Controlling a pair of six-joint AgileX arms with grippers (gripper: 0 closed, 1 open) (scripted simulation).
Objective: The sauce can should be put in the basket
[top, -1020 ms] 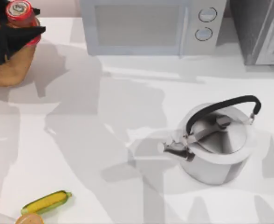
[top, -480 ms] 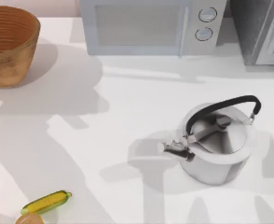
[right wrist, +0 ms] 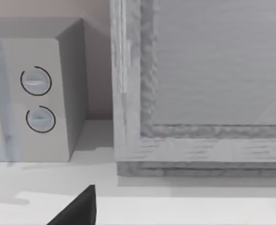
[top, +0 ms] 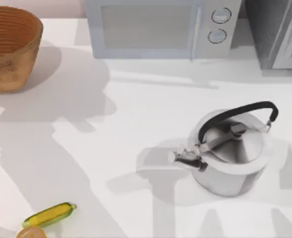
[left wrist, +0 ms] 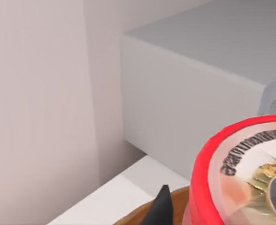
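- The sauce can (left wrist: 241, 178) sits large in the lower right of the left wrist view, red rim and printed top towards the camera. A strip of brown basket (left wrist: 142, 216) rim shows just below and beside it.
- A second ago, in the top view, the left arm held the can over the basket (top: 17, 54) at the upper left of the frame. Now arm and can have both left that view, and the ribbed inside of the basket that we can see holds no can.
- Of the left end effector we see one dark fingertip (left wrist: 162, 206) just beside the can. We cannot tell whether it grips the can or has let go.
- We judge the drop unconfirmed: the can is at the basket, but whether it rests inside we cannot say.
- The right end effector (right wrist: 37, 213) is parked facing the microwave (right wrist: 39, 98), its two dark tips well apart with nothing between them.
- The kettle (top: 230, 153) and corn cob (top: 49, 214) have not moved on the bench (top: 136, 124).
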